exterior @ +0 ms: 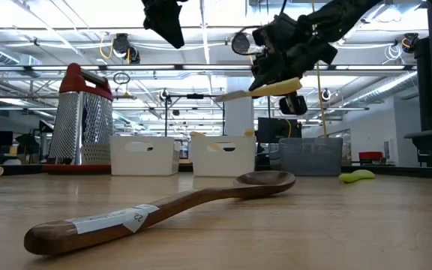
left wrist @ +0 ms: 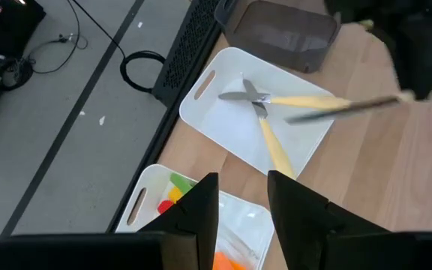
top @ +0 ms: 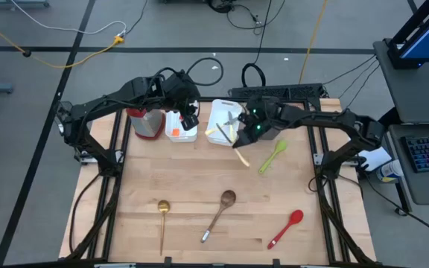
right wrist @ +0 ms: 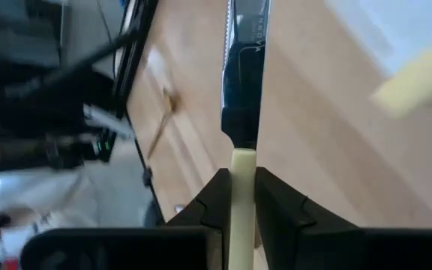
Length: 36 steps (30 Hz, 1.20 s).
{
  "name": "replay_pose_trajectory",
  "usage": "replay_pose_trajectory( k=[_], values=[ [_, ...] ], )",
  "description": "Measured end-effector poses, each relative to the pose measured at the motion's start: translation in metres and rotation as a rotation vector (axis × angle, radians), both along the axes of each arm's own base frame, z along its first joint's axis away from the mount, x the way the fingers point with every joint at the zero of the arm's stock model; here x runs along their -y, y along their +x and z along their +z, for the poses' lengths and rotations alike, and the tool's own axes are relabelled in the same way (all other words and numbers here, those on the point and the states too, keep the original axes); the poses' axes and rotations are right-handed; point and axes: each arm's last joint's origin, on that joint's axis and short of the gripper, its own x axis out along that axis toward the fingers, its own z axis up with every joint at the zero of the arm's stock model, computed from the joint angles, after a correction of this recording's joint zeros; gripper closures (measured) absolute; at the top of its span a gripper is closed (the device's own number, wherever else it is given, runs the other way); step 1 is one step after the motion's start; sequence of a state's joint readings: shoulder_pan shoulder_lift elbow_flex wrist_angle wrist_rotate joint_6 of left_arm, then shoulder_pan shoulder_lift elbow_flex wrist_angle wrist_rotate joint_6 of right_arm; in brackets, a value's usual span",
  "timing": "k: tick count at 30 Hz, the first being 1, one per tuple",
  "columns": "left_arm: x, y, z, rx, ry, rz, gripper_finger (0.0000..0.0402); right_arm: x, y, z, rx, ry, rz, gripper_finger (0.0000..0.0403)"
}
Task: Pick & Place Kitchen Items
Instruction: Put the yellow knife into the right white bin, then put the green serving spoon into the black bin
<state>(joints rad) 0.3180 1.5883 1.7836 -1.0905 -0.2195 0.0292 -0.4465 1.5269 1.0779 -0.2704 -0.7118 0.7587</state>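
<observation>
The right hand [top: 238, 145] hangs in the air just beside the near edge of the white bin [top: 216, 112] at the back of the surface [top: 199, 186], its fingers [right wrist: 217, 196] pinched tight on the cream handle of a serrated knife [right wrist: 240, 75]; in the right wrist view the blade runs straight out from between them, and in the low view the knife [exterior: 265, 90] sits well above the wood, roughly level with a slight tilt. Two more cream-handled knives [left wrist: 272, 112] lie crossed inside that white bin [left wrist: 201, 97], with a grey bin [left wrist: 283, 30] just to the right of it. The left hand [top: 191, 119] hovers over the second white bin [top: 181, 132], which holds small red, yellow and orange pieces [left wrist: 172, 191]; its fingers [left wrist: 201, 214] stand a little apart with nothing between them. A box grater with a red top [exterior: 81, 112] stands just beside that bin. On the open wood, a green spatula [top: 272, 156] lies near the right hand, a brown wooden spoon [top: 218, 212] lies toward the front middle, a gold ladle [top: 162, 219] lies to its left, and a red spoon [top: 285, 228] lies to the front right, all well apart from one another.
</observation>
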Motion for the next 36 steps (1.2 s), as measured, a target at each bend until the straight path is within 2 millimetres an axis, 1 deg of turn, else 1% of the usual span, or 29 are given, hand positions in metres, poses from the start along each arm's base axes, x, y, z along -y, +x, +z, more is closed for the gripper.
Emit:
replay_pose_trajectory(
  k=[3, 6, 9, 12, 15, 18, 22, 25, 30, 36],
  values=[
    [0.0, 0.0, 0.0, -0.005, -0.002, 0.0, 0.0282, 0.016, -0.004, -0.001, -0.016, 0.061, -0.098, 0.0364],
    [0.0, -0.001, -0.001, -0.009, -0.003, 0.0, 0.0282, 0.027, -0.009, -0.002, -0.025, 0.115, -0.144, 0.0361],
    [0.0, -0.001, -0.001, -0.009, -0.003, 0.0, 0.0282, 0.033, -0.008, -0.012, -0.077, 0.178, -0.192, 0.0364],
    [0.0, -0.001, -0.001, -0.008, -0.002, 0.0, 0.0282, 0.037, -0.001, -0.023, -0.097, 0.251, -0.211, 0.0366],
    [0.0, -0.001, 0.0, -0.008, -0.002, 0.0, 0.0282, 0.041, 0.008, -0.039, -0.113, 0.32, -0.222, 0.0362],
    [0.0, 0.0, -0.001, -0.008, -0.003, 0.0, 0.0282, 0.048, 0.016, -0.045, -0.064, 0.364, -0.203, 0.0361],
    [0.0, -0.001, -0.001, -0.008, -0.003, 0.0, 0.0282, 0.055, 0.016, -0.054, -0.1, 0.453, -0.258, 0.0361],
    [0.0, -0.001, -0.001, -0.009, -0.003, 0.0, 0.0282, 0.059, 0.015, -0.054, -0.1, 0.477, -0.282, 0.0351],
    [0.0, -0.001, -0.001, -0.01, -0.003, 0.0, 0.0282, 0.064, 0.014, -0.052, -0.075, 0.482, -0.301, 0.0323],
    [0.0, -0.001, -0.001, -0.01, -0.006, 0.003, 0.0282, 0.066, 0.013, -0.051, -0.068, 0.495, -0.286, 0.0296]
  ],
)
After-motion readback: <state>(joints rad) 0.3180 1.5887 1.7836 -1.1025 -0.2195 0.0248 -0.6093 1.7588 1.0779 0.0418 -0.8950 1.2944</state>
